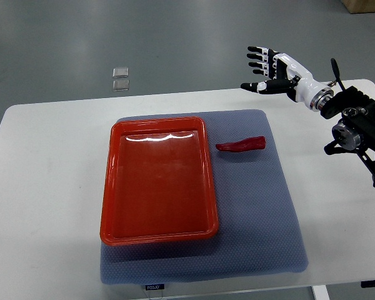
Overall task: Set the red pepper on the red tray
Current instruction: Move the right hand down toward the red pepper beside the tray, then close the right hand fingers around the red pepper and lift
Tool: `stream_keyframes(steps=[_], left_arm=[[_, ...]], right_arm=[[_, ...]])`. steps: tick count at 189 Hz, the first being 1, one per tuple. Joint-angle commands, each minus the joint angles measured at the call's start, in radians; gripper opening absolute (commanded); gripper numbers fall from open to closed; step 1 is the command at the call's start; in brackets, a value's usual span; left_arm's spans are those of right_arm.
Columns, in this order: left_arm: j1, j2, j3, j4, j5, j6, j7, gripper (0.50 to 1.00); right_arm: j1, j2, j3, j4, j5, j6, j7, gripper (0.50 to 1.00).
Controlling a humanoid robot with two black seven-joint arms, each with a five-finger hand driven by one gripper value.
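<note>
Because the slim, glossy red pepper (240, 145) looks light and smooth-skinned, I expect it to slip or roll under hard fingertips, so I would pinch it across its thicker right end, where there is more flesh to bear on, rather than at the tapering left tip. It lies flat on the blue-grey textured mat (262, 219), just beside the right rim of the shallow red plastic tray (110, 187), not touching it. My right robot hand (269, 69), white with black fingers, hovers well apart above the white table's (44, 187) far edge, fingers spread and holding nothing.
</note>
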Motion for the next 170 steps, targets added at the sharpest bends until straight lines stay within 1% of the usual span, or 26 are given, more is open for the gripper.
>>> stream_keyframes(steps=[1,45,70,98,126,157,170], left_arm=[[0.0,0.0,0.0,0.0,0.0,0.001,0.0,1.0],[0.0,0.0,0.0,0.0,0.0,0.0,0.0,1.0],[-0.002,0.0,0.0,0.0,0.0,0.001,0.0,1.0],[0.0,0.0,0.0,0.0,0.0,0.001,0.0,1.0],[0.0,0.0,0.0,0.0,0.0,0.001,0.0,1.0],[0.0,0.0,0.0,0.0,0.0,0.0,0.0,1.0],[0.0,0.0,0.0,0.0,0.0,0.0,0.0,1.0]], right_arm=[[0.034,-0.054,-0.096,0.051,-0.114,0.02,0.014,0.913],[0.042,-0.126,-0.228,0.189,-0.495,0.025,0.031,0.913],[0.056,-0.157,-0.302,0.231,-0.598,0.026,0.029,0.913],[0.079,-0.158,-0.357,0.232,-0.684,0.019,0.026,0.909],[0.076,-0.142,-0.366,0.216,-0.762,0.008,0.003,0.907],[0.07,-0.128,-0.403,0.196,-0.776,-0.033,-0.014,0.895],[0.07,-0.119,-0.415,0.176,-0.794,-0.046,-0.014,0.879]])
